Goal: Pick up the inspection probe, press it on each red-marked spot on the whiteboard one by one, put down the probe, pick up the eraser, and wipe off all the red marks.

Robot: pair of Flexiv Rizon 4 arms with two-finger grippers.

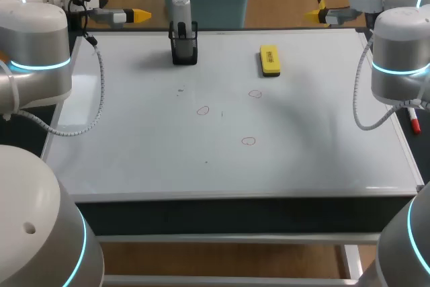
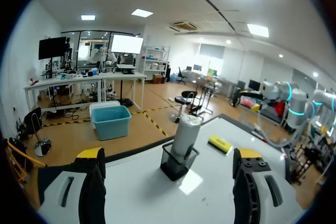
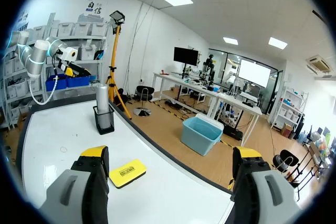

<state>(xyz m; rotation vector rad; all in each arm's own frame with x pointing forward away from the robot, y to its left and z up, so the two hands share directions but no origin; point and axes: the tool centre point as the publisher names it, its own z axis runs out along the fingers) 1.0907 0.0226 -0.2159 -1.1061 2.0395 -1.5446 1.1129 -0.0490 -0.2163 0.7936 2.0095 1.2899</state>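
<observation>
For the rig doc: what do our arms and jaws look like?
Both alike: left arm and right arm are rounded silver-white cylinders with glowing cyan joint rings. A grey spiral-wrapped cable loops off each. Jaws are grey with yellow tips.

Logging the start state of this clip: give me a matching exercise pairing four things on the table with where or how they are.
Things:
1 inspection probe
2 eraser
3 red marks
4 left gripper

States:
A open, holding nothing
B upright in the black holder
C lying flat, right of the holder
D small circles drawn on the whiteboard

Pairs: 1-B; 2-C; 3-D; 4-A
</observation>
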